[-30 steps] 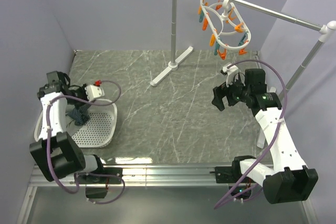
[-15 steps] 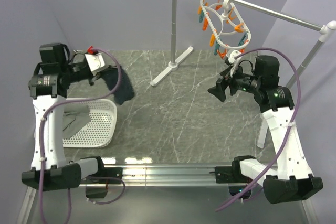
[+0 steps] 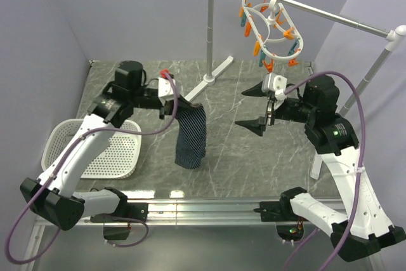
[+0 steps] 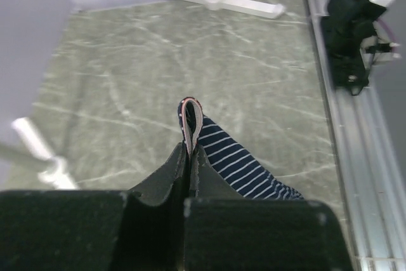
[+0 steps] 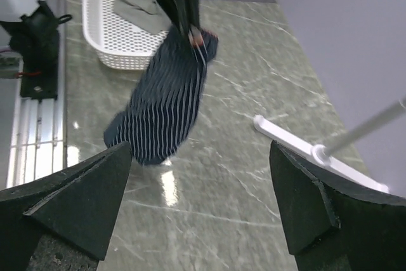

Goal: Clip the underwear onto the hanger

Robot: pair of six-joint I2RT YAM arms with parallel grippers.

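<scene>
The left end effector (image 3: 170,95) pinches the underwear (image 3: 191,134) by its trim; it hangs above the table (image 3: 241,163). The right end effector (image 3: 257,107) stands open. Such a thin grip may slip before the hanger (image 3: 274,30).

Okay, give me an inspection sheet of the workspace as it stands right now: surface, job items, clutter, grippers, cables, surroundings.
Surface: grey marbled table, no spills seen.
Job's things: striped underwear hangs from the left arm; hanger hooked on the rail, nothing clipped to it.
Clutter: white basket at left, grey cloth inside.
Grippers: left gripper shut on the underwear's trim; right gripper open, empty, facing the garment.
Cables: purple cables loop along both arms, no snag seen.
Surroundings: rail stand, lilac walls.
</scene>
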